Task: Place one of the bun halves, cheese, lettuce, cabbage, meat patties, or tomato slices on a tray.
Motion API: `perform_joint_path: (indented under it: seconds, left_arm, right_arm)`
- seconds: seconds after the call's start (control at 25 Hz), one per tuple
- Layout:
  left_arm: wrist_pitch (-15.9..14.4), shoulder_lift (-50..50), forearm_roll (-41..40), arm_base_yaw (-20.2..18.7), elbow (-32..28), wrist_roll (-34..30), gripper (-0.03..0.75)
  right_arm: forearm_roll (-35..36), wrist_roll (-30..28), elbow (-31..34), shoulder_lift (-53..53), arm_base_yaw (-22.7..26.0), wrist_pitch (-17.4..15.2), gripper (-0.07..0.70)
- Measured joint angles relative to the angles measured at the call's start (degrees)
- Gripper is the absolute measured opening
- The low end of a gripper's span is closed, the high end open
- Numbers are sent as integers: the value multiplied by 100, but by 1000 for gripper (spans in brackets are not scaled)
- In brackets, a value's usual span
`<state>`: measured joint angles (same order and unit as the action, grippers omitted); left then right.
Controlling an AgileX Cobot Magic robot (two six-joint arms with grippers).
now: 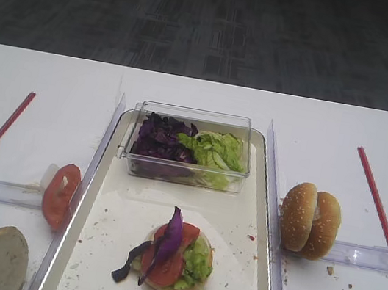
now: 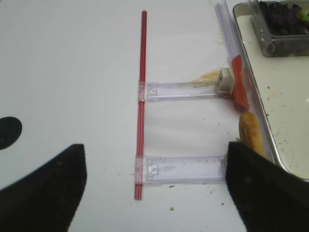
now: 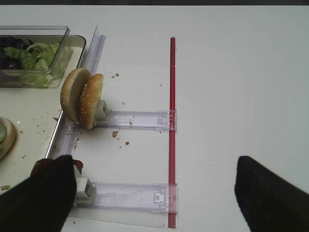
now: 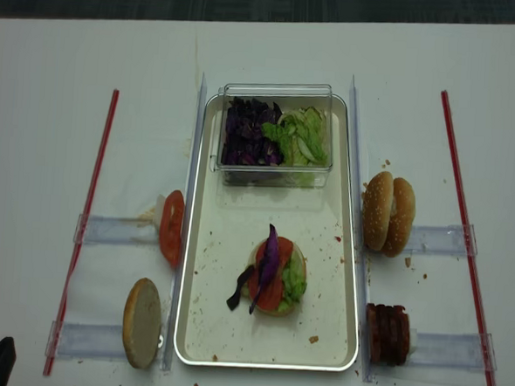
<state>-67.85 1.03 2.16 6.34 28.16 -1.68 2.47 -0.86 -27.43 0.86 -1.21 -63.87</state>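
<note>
1. Tray (image 4: 198, 329): stack on it, bottom bun (image 4: 272, 309), lettuce (image 4: 293, 278), tomato (image 4: 271, 286), cabbage (image 4: 266, 262) draped on top.
2. Clear box (image 4: 277, 129) of greens at tray's far end.
3. Left gripper (image 2: 154, 188): jaws wide apart, empty.
4. Right gripper (image 3: 154, 188): jaws spread, empty, above table beside patties (image 4: 387, 334).
5. 2 buns (image 4: 389, 213) upright right of tray.
</note>
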Motion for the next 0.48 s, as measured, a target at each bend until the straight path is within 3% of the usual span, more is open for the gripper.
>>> perform_joint_path:
  seconds: [0.48]
  left_arm:
    - [0,0,0,0,0,0,568]
  right_arm:
    - [0,0,0,0,0,0,689]
